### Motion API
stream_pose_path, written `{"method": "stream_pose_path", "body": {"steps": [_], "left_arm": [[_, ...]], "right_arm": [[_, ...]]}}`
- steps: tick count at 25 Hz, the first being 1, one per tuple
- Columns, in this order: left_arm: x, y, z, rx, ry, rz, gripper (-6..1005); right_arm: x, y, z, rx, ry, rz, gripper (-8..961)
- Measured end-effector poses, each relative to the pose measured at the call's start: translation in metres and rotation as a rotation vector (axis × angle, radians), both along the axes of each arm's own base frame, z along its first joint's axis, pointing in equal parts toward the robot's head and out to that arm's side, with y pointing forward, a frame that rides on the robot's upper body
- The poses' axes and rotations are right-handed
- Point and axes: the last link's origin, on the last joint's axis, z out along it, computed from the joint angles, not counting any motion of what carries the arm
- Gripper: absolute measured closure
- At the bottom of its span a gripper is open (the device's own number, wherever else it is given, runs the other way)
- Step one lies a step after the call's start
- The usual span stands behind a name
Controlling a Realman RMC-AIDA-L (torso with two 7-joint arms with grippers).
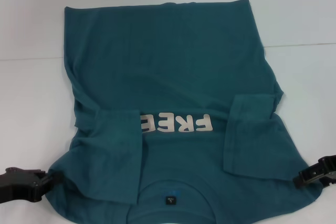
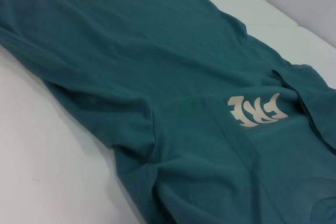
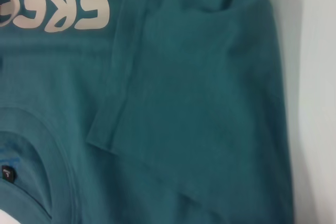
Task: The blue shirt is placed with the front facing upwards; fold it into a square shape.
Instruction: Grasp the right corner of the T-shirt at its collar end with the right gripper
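Head view: blue shirt [image 1: 173, 77] lies front up on the white desk [image 1: 31, 103], collar toward the robot, hem at the far side. Both sleeves are folded inward over the chest; the left one covers the end of the pale "FREE!" lettering [image 1: 177, 123]. Left tool [image 1: 46, 181] is at the shirt's near left shoulder edge, touching the cloth; cannot tell if its fingers are apart or clamped. Right tool [image 1: 300, 178] is at the near right shoulder edge, also against the cloth; finger state likewise cannot be told.

Left wrist view: shirt body stretches across the desk, part of the lettering visible; no fingers seen.

Right wrist view: folded right sleeve [image 3: 173, 77], round neck with small dark label [image 3: 7, 173].
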Motion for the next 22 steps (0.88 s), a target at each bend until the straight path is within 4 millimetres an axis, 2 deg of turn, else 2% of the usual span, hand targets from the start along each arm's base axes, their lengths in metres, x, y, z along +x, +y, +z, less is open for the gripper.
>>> {"method": "stream_pose_path", "body": {"steps": [11, 14, 19, 22], "left_arm": [[0.0023, 0.0017, -0.0026, -0.008, -0.006, -0.008, 965], [0.003, 0.0024, -0.0027, -0.009, -0.006, -0.012, 963], [0.0039, 0.0031, -0.0027, -0.01, -0.007, -0.015, 964], [0.0041, 0.0031, -0.003, -0.011, -0.008, -0.016, 965]], "right_arm": [[0.0032, 0.0011, -0.0037, 0.003, -0.009, 0.015, 244], [0.0031, 0.0014, -0.0034, 0.003, -0.008, 0.023, 437], [0.0037, 0.0037, -0.0029, 0.015, -0.015, 0.033, 521], [0.0026, 0.0052, -0.0045, 0.016, -0.018, 0.039, 633]]}}
